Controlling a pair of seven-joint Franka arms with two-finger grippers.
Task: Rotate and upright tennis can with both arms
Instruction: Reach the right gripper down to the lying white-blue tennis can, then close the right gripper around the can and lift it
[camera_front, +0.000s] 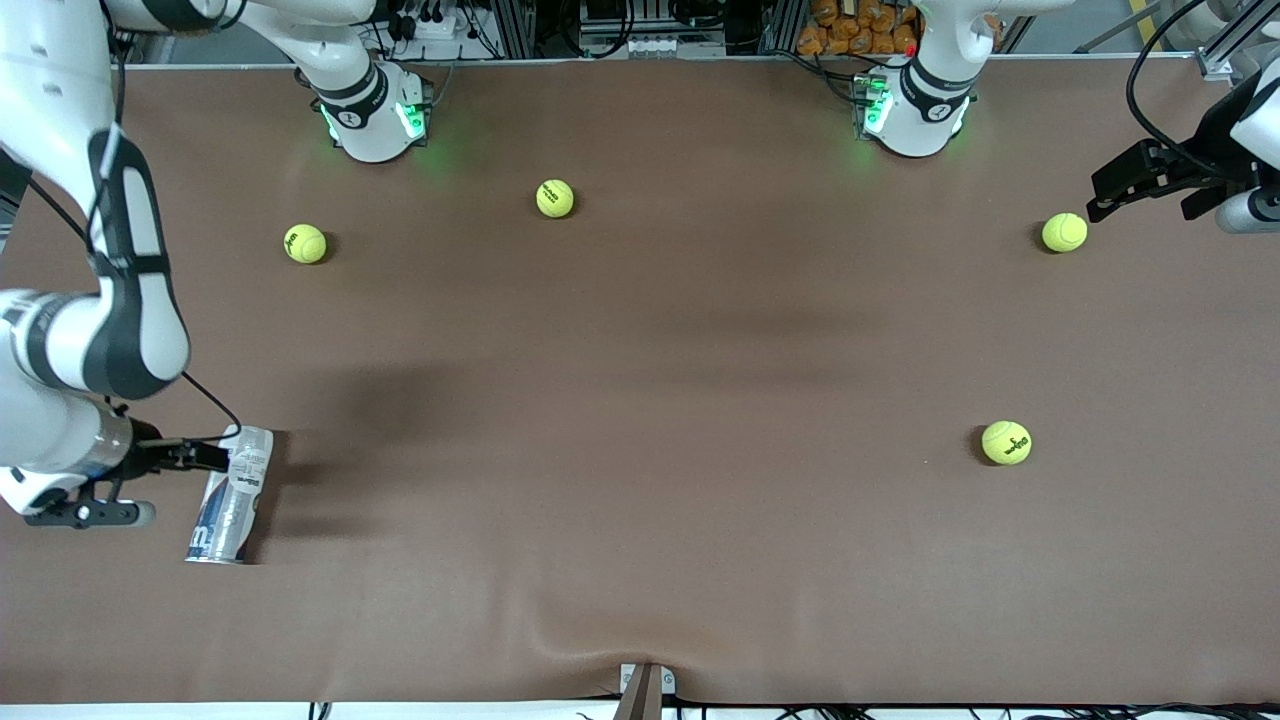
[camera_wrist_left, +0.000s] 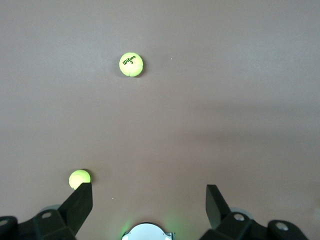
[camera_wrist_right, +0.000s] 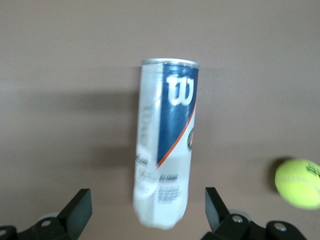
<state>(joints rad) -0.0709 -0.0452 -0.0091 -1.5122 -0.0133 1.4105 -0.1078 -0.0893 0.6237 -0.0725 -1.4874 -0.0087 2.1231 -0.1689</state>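
Hovering with its fingers spread and empty, the right tool (camera_wrist_right: 145, 210) brackets one end of the tennis can (camera_front: 231, 495), which lies on the desk (camera_front: 640, 420) near the right arm's edge, long axis running toward the front camera. The left tool (camera_wrist_left: 149, 202), also spread, waits empty at the left arm's end.

Four tennis balls (camera_front: 305, 244) (camera_front: 555, 198) (camera_front: 1064, 232) (camera_front: 1006, 442); one tennis can (camera_front: 232, 494); two arms (camera_front: 120, 300) (camera_front: 940, 70).
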